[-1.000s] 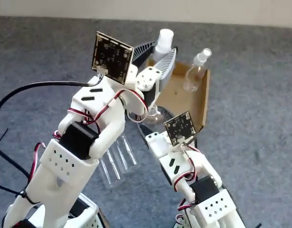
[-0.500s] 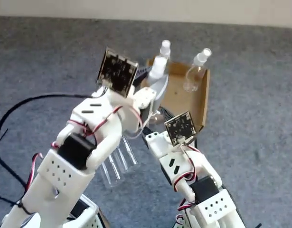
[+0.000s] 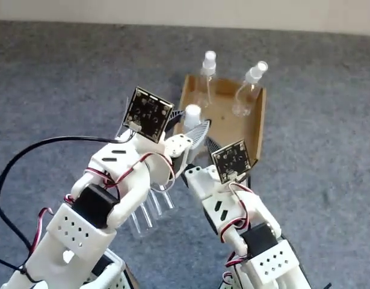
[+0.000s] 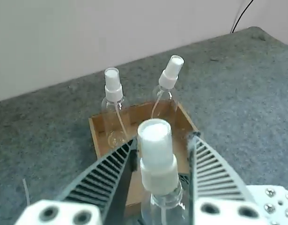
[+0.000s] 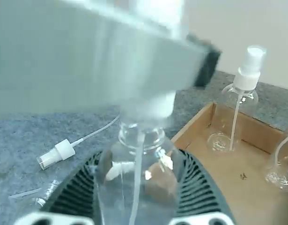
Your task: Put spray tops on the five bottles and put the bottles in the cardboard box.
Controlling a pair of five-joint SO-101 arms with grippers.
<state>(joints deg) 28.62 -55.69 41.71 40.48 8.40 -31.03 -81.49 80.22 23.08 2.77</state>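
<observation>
On the near left of the table [image 3: 58, 78], under the left arm, what appear to be bare clear bottles [image 3: 151, 208] are seen lying on their sides. A loose spray top [image 5: 57, 153] with its tube is laid on the grey surface close by. Toward the middle, the left tool [image 4: 162, 138] is held with its fingers spread to either side of a white capping top [image 4: 157, 164]; a gap is seen on each side, so nothing is judged to be pinched by it. That top is set on the neck of the held bottle [image 5: 134, 183], though whether it is fully seated cannot be told. The held bottle is kept upright just near of the box, pinched around its body by the right tool [image 5: 140, 159]. Farther right, the cardboard box [image 3: 230, 126] is found with a left boxed bottle [image 3: 207, 81] and a right boxed bottle [image 3: 246, 93] stood along its far side, both topped. Two of five are thus judged finished. A third is being capped and is not yet boxed, and the rest remain to be topped and boxed.
</observation>
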